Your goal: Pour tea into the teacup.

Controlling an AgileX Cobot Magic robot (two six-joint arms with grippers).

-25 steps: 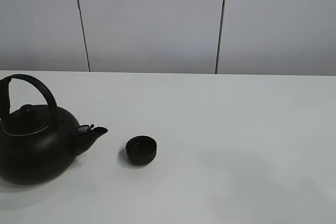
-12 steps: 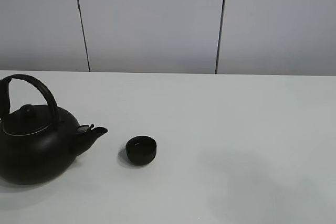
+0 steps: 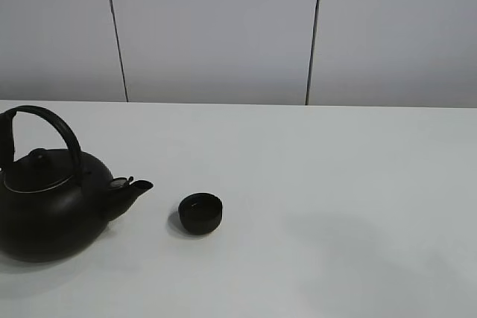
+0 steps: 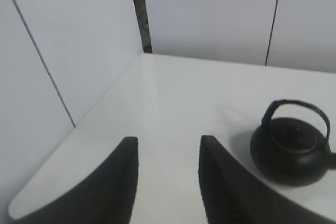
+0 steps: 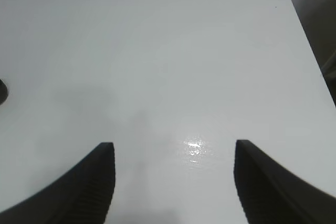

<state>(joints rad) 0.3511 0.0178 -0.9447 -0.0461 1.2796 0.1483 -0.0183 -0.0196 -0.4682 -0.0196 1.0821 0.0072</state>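
The small black teacup (image 3: pixel 200 213) stands upright on the white table (image 3: pixel 320 161), just right of the spout of a big round black teapot (image 3: pixel 52 206) with an arched handle. Neither gripper shows in the exterior high view. In the left wrist view my left gripper (image 4: pixel 168 140) is open and empty above the table's left corner, well apart from the teapot (image 4: pixel 291 150). In the right wrist view my right gripper (image 5: pixel 173 148) is open and empty over bare table. A dark sliver (image 5: pixel 2 92) at that picture's edge may be the teacup.
White wall panels (image 3: pixel 216 27) stand behind the table. A side wall (image 4: pixel 58 40) borders the table's left edge. The table's right edge and a rounded corner (image 5: pixel 294 3) show in the right wrist view.
The teapot and teacup have not moved. A faint shadow on the table's right part has shifted slightly.
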